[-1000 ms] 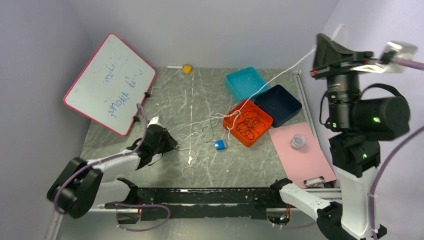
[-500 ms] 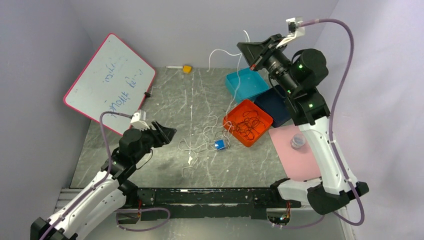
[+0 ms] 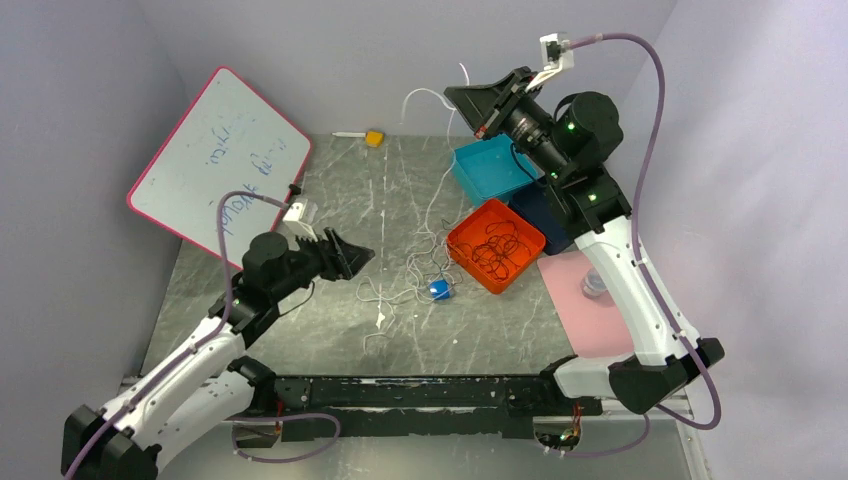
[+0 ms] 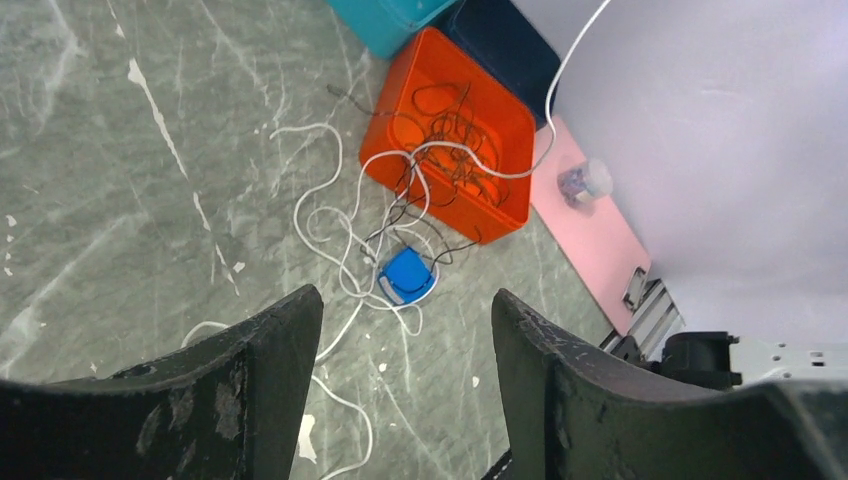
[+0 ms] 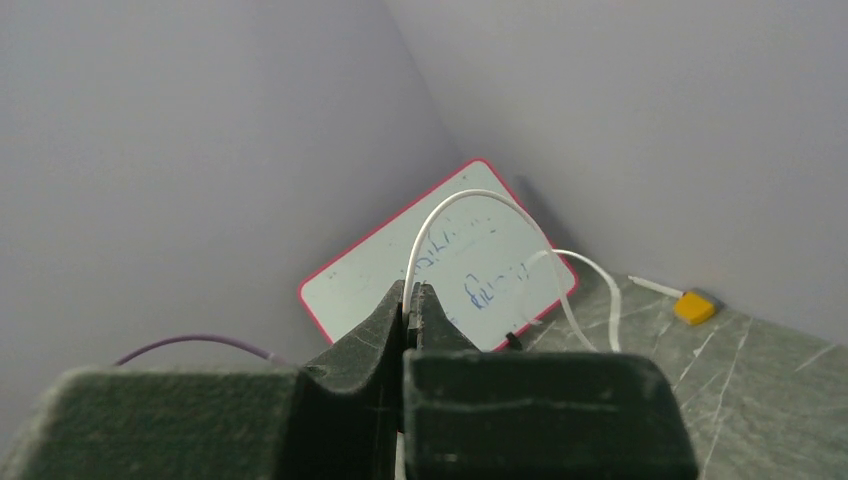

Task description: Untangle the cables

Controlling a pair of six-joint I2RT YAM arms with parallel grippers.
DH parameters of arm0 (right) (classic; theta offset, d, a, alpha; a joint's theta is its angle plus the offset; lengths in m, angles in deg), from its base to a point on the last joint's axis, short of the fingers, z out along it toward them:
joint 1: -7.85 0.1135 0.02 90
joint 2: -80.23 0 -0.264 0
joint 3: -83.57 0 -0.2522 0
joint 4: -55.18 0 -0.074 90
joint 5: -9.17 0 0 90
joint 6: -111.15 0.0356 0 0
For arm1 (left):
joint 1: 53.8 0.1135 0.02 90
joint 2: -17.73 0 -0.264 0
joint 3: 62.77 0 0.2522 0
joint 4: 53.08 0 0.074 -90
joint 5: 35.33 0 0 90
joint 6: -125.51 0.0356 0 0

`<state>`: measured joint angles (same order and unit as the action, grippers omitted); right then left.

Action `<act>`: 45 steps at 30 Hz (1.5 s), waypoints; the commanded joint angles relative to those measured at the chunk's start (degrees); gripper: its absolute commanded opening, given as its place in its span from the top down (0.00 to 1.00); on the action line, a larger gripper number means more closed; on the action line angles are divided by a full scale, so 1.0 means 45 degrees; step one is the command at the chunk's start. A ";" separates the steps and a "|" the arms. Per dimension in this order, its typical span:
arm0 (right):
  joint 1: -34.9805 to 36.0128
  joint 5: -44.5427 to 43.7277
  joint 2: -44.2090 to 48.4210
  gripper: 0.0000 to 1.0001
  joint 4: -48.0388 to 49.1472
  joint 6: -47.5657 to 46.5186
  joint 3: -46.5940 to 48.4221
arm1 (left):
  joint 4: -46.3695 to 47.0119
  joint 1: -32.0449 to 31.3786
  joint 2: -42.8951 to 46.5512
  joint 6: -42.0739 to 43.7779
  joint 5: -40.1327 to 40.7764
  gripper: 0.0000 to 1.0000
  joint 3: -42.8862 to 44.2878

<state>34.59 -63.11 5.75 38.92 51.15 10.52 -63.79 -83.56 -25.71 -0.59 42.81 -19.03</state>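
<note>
The cables are a loose tangle of whitish wire (image 3: 408, 268) on the grey table, with black wires (image 3: 493, 245) coiled in an orange tray (image 3: 462, 248). One white strand (image 3: 440, 190) rises from the tangle to my right gripper (image 3: 455, 97), which is held high at the back and shut on it. In the right wrist view the strand (image 5: 455, 200) arcs out of the closed tips of the right gripper (image 5: 412, 290). My left gripper (image 3: 355, 258) hovers open and empty left of the tangle. In its wrist view the left gripper (image 4: 402, 300) looks down on the white loops (image 4: 330, 215) and the orange tray (image 4: 385, 165).
A small blue box (image 3: 438, 289) lies among the white loops. A teal tray (image 3: 490, 165) and a navy tray (image 3: 553, 215) stand behind the orange one. A pink sheet (image 3: 600, 325) with a small cup (image 3: 594, 283) is at right. A whiteboard (image 3: 220, 165) leans at left.
My left gripper opened and rose off the table. The right arm swung left with the white strand, which now hangs over the table's middle.
</note>
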 commanded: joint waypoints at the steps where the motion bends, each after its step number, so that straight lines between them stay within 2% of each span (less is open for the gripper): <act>1: 0.0149 -0.1427 0.0100 1.00 -0.0474 -0.0543 0.0246 | 0.0989 0.0091 -0.1259 0.0475 -0.0876 0.33 0.0327; 5: 0.0151 -0.4568 0.0887 1.00 -0.1661 -0.1623 0.0100 | 0.1438 -0.0042 -0.3239 0.0811 -0.1155 0.33 0.0745; 9: 0.0151 -0.6307 0.1608 1.00 -0.2440 -0.2465 -0.0026 | 0.1279 -0.0884 -0.5459 0.1562 -0.0406 0.30 0.2057; 16: 0.0151 -0.6906 0.2608 1.00 -0.3179 -0.2447 -0.1329 | 0.1291 -0.2460 -0.9318 0.2662 0.0806 0.25 0.4169; 27: 0.0151 -0.6814 0.3549 1.00 -0.3574 -0.1785 -0.3278 | 0.2087 -0.3029 -1.3004 0.2883 0.0850 0.25 0.6577; 29: 0.0151 -0.6740 0.3581 1.00 -0.3562 -0.1703 -0.3451 | 0.1994 -0.3029 -1.3532 0.2855 0.0894 0.30 0.6940; 32: 0.0150 -0.6521 0.3574 1.00 -0.3508 -0.1586 -0.3700 | 0.1954 -0.3035 -1.4026 0.2770 0.1053 0.46 0.7153; 34: 0.0146 -0.6360 0.3582 1.00 -0.3442 -0.1539 -0.3879 | 0.1913 -0.3035 -1.4244 0.2645 0.1072 0.59 0.7186; 37: 0.0151 -0.6219 0.3563 1.00 -0.3355 -0.1502 -0.4091 | 0.1829 -0.3007 -1.4217 0.2575 0.0983 0.87 0.7066; 38: 0.0144 -0.6195 0.3553 1.00 -0.3331 -0.1507 -0.4139 | 0.1757 -0.3007 -1.4073 0.2556 0.0959 0.92 0.6976; 41: 0.0151 -0.6183 0.3533 1.00 -0.3270 -0.1564 -0.4217 | 0.1481 -0.3012 -1.3142 0.2505 0.1298 0.93 0.6346; 45: 0.0151 -0.5964 0.3377 1.00 -0.3115 -0.1630 -0.4371 | 0.0682 -0.3005 -1.1523 0.2289 0.2634 0.93 0.5031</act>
<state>35.29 -91.29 21.21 23.16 43.87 -8.41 -57.82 -96.83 -84.90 10.69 48.62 7.86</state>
